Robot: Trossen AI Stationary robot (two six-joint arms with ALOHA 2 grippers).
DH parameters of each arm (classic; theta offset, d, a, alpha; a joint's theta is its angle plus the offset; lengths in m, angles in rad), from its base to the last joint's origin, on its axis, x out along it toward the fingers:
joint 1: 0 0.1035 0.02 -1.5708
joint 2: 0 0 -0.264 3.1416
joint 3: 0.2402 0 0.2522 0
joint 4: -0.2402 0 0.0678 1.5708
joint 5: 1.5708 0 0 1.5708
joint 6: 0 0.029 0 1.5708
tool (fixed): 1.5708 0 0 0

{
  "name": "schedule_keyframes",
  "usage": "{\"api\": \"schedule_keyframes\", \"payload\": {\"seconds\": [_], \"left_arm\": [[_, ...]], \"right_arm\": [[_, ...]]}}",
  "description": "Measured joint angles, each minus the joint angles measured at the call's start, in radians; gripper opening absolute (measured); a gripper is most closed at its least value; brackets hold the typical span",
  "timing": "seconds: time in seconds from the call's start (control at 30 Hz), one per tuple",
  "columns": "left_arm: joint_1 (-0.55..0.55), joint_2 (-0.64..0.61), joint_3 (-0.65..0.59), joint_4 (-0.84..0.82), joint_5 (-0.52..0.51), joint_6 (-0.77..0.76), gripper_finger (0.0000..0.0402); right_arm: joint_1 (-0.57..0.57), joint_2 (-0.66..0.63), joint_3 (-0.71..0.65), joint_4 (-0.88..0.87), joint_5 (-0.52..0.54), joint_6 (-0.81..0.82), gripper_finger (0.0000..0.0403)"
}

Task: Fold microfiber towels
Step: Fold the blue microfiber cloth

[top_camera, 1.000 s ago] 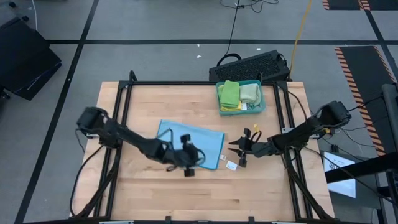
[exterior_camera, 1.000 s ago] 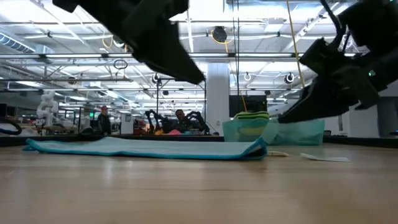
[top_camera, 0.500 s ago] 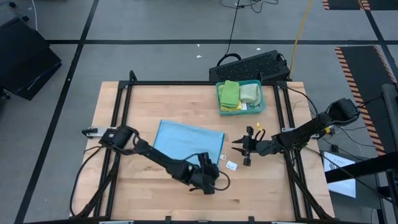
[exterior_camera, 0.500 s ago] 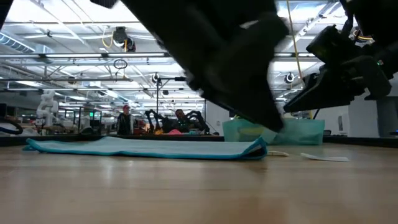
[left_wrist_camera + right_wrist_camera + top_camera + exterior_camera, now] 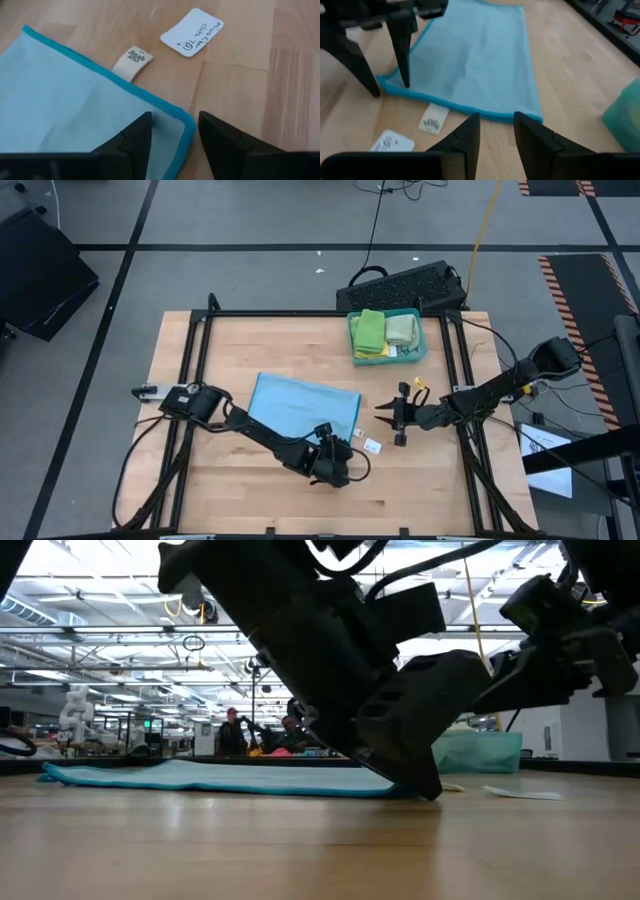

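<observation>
Down low, the left claw (image 5: 174,131) straddles the blue towel's (image 5: 302,408) corner.
Its fingers stand parted around the hem, not pinching; the right claw (image 5: 386,418) hovers nearby, partly open and empty, over the tabletop (image 5: 250,340).

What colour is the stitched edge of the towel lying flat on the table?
Teal, darker than the pale blue towel; the left wrist view shows it best.

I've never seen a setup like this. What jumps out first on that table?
A light blue towel lies flat mid-table, and the left gripper is down at its near corner, fingers open astride the edge. The right gripper waits just right of it, and a teal tray of green towels sits at the far edge.
</observation>
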Motion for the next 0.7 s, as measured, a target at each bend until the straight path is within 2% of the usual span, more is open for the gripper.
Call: {"api": "schedule_keyframes", "payload": {"seconds": [0.27,0.37,0.57,0.7], "left_arm": [[0.025,0.015,0.001,0.019,-0.021,0.014,0.0153],[0.043,0.015,0.001,0.011,0.013,0.023,0.0122],[0.063,0.012,0.002,-0.033,0.051,0.056,0.0014],[0.04,-0.028,-0.005,-0.065,0.06,0.121,0.0011]], "right_arm": [[0.001,-0.003,-0.001,-0.009,-0.002,0.003,0.0109],[0.001,-0.003,-0.001,-0.01,-0.005,0.006,0.0109],[0.001,-0.003,-0.001,-0.023,-0.008,0.011,0.0109],[0.001,-0.002,-0.001,-0.038,-0.056,0.007,0.011]]}}
